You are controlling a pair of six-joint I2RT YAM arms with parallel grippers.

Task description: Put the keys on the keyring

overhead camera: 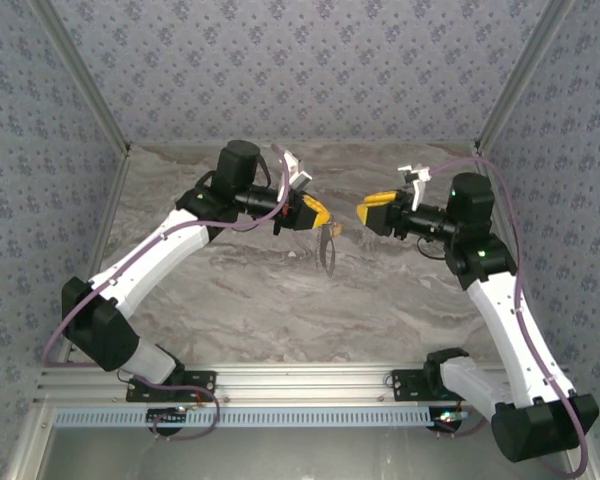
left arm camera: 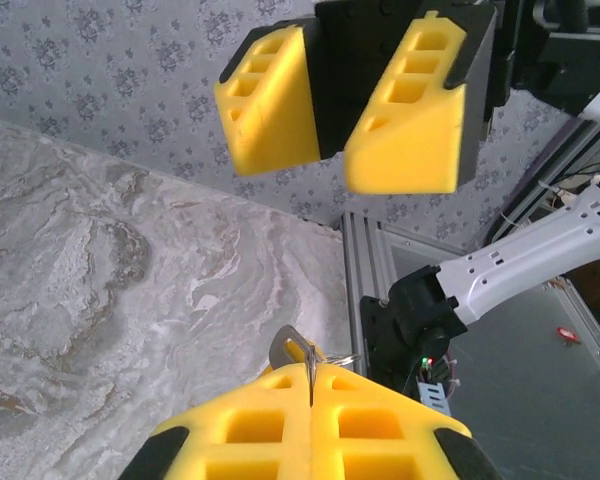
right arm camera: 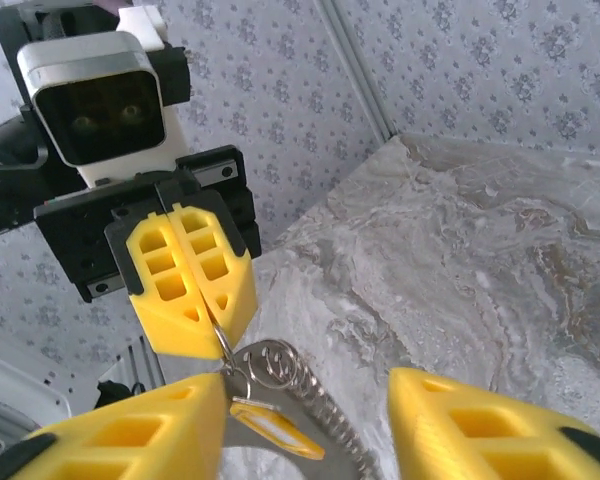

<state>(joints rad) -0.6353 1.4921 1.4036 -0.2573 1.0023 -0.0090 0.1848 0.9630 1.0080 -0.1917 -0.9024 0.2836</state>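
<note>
The left gripper [overhead camera: 322,213] is clamping its closed jaws on the keyring [overhead camera: 328,247], which is hanging at 6 o'clock below the tips (above the marble table [overhead camera: 240,300]). The right gripper [overhead camera: 362,213], at 3 o'clock, is facing it with jaws apart.

Marbled bench, papered walls.
You see a grey-white marbled bench [overhead camera: 230,300] boxed by floral-patterned walls [overhead camera: 300,60], aluminium posts [overhead camera: 80,70] at its far corners, an aluminium rail [overhead camera: 310,385] along its near edge.
</note>
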